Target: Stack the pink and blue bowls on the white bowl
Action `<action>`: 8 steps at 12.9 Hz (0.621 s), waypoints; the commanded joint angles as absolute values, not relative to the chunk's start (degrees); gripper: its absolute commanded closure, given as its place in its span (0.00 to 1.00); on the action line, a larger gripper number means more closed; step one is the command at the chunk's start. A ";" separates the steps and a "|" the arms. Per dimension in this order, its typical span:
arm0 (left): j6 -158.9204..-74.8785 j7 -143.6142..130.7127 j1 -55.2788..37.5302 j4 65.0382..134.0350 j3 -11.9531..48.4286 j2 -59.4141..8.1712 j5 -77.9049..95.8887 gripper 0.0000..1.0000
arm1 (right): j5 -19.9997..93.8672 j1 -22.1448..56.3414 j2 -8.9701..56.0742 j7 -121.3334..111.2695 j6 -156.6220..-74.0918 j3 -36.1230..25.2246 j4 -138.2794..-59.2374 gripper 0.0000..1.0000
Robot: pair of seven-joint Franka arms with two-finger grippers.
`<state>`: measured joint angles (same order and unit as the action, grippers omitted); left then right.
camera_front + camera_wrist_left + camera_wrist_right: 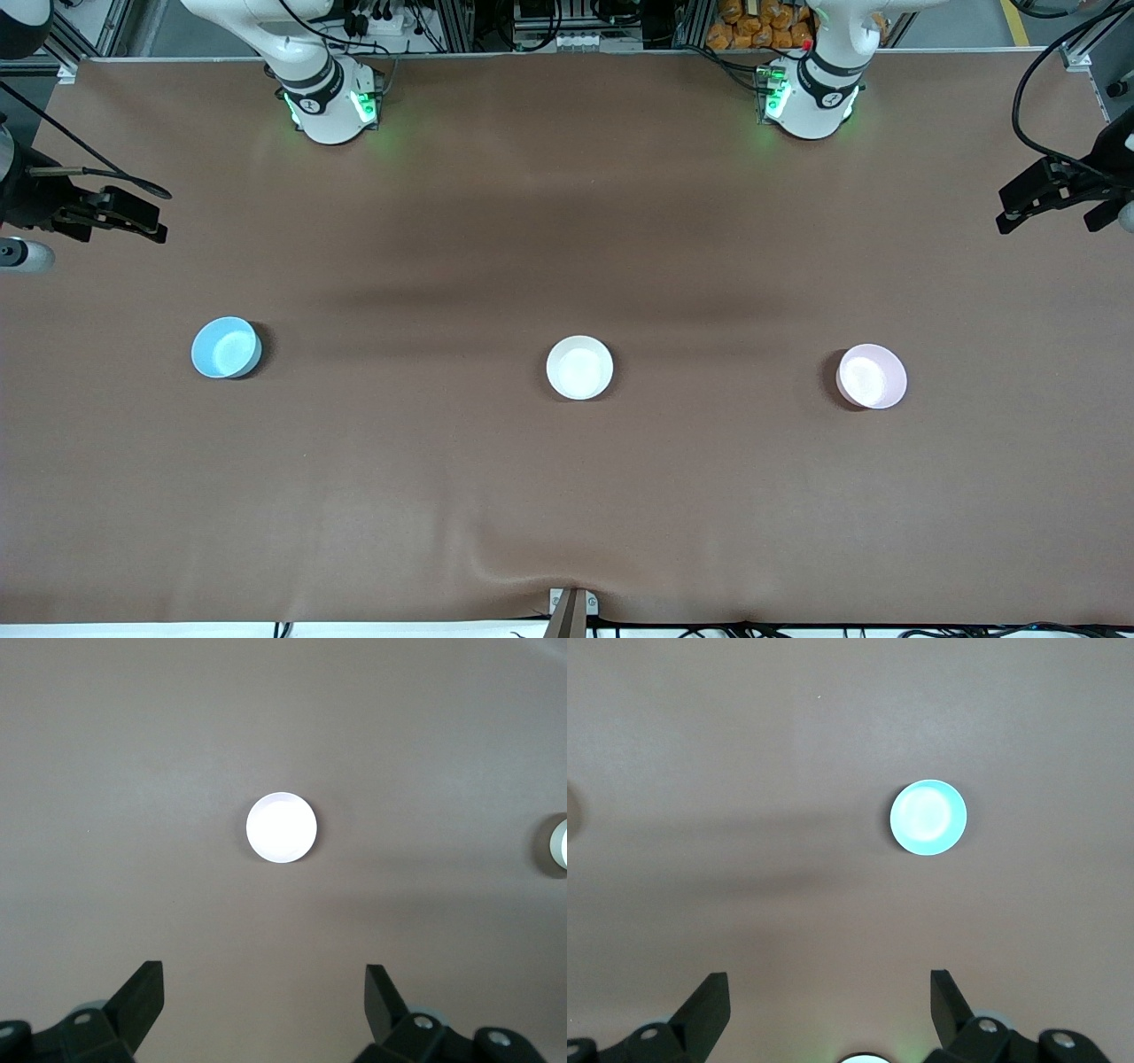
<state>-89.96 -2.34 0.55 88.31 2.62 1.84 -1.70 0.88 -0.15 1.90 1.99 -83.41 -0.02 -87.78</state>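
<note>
A brown tabletop (567, 496) spans the view, its covering rippled near the front camera. A small metal bracket (571, 604) sits at that edge. Orange packets (757, 25) and black cables (390, 22) lie past the tabletop's top edge.

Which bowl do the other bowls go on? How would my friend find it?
Look at the brown table with three small bowls in a row. The white bowl is the middle one, between the blue bowl toward the right arm's end and the pink bowl toward the left arm's end. It alone has no colour.
</note>
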 commanded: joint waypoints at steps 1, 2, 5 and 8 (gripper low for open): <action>-88.77 -1.32 0.97 86.84 2.81 1.23 -0.70 0.00 | 0.70 -0.17 1.76 2.03 -83.67 0.00 -87.80 0.00; -88.68 -1.23 0.88 86.84 2.81 1.23 -0.70 0.00 | 0.70 0.17 1.76 2.63 -83.85 0.00 -87.72 0.00; -88.77 -1.05 1.14 87.10 2.73 1.14 0.26 0.00 | 0.70 0.00 1.76 2.55 -84.03 0.00 -87.80 0.00; -88.68 -1.05 1.76 87.71 2.55 0.18 0.53 0.00 | 0.70 0.09 1.76 2.64 -84.20 0.09 -87.71 0.00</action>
<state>-89.72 -2.31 0.85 88.38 2.50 1.16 -0.61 0.88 -0.14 1.91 1.98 -83.96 0.00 -87.78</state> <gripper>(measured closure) 0.000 0.000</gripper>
